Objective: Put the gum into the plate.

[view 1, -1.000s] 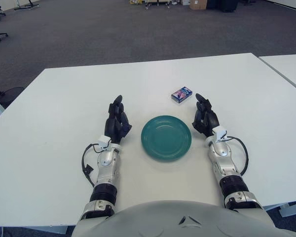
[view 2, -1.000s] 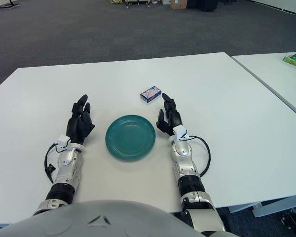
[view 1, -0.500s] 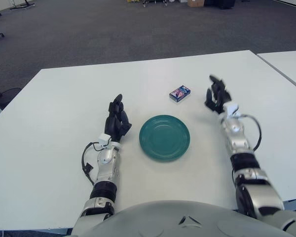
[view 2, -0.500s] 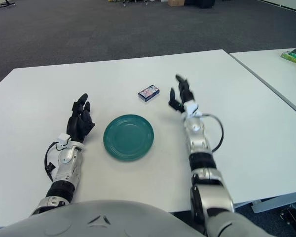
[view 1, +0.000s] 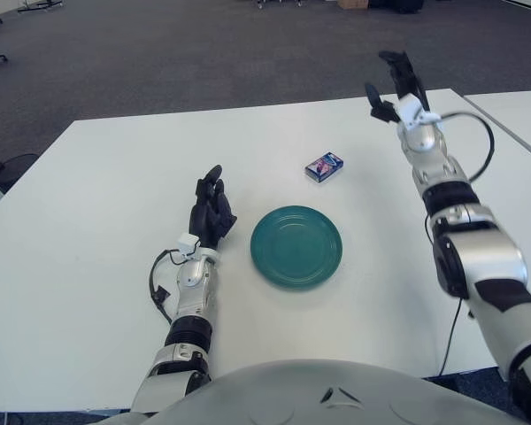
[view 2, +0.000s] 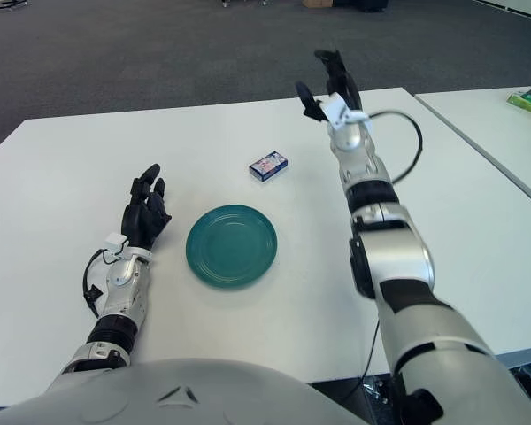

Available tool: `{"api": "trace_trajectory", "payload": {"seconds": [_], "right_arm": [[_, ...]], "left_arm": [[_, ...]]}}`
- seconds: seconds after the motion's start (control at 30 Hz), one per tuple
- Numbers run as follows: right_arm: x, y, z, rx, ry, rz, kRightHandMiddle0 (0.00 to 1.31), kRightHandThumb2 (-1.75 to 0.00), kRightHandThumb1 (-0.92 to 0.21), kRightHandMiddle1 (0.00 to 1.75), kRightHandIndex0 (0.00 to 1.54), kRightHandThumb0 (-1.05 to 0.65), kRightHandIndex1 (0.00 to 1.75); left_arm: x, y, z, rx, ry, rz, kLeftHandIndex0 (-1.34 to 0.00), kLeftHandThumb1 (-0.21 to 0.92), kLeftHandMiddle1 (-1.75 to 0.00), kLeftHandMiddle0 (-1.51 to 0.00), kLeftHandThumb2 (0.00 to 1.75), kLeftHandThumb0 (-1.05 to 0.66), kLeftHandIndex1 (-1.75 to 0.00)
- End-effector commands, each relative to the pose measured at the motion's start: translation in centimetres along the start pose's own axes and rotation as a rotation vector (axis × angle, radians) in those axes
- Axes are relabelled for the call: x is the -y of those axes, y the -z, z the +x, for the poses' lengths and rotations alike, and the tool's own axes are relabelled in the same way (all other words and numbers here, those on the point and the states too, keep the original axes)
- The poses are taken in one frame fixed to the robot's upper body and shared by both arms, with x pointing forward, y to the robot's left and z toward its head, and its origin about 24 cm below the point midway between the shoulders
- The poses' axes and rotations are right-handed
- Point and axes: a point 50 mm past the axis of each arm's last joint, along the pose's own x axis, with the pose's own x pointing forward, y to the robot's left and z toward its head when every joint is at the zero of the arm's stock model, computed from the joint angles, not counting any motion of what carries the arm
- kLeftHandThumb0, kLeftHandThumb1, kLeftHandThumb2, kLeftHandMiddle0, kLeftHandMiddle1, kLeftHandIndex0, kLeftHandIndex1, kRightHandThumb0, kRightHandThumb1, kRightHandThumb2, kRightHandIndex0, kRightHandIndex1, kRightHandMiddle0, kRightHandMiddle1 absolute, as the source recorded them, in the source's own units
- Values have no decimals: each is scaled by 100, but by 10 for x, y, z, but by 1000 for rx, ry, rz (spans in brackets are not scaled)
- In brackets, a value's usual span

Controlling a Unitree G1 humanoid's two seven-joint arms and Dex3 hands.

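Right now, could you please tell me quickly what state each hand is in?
Left hand: open, holding nothing, left of the plate.
Right hand: open, holding nothing, raised beyond and right of the gum.

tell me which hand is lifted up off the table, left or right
The right hand: it is raised high beyond the gum box, fingers spread, holding nothing. The left hand shows low beside the left of the green plate.

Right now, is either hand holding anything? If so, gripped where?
Nothing is held. The right hand is raised beyond the gum, fingers open. The left hand shows left of the plate, also open. The gum lies untouched on the table.
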Motion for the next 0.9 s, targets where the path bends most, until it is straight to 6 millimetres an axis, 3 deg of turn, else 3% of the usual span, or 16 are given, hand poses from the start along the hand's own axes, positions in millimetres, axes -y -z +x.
{"api": "trace_trajectory", "payload": {"seconds": [0.0,0.3,0.43,0.67,0.87], "right_arm": [[5,-47,27,111,-14,-301,3,-61,-92,75,37,-71,3],[-7,-61,31,130,-57,-478,3,-55,-92,77,42,-69,4],[-34,-59,22,160,-131,-582,2,-52,-92,78,48,-66,6],[-49,-55,17,179,-200,-677,1,-49,-92,78,50,-64,6],[-66,-40,5,200,-285,-832,0,-48,-92,73,48,-65,3]], "left_arm": [[9,43,-46,-174,-92,-143,-6,92,-2,-26,75,-84,-75],[14,42,-47,-156,-90,-159,-8,92,-1,-27,74,-86,-76],[15,40,-47,-140,-99,-173,-12,92,-2,-28,71,-86,-78],[14,41,-46,-136,-105,-187,-19,92,-3,-31,70,-86,-83],[12,45,-45,-156,-100,-202,-21,92,-2,-31,70,-86,-84]]}}
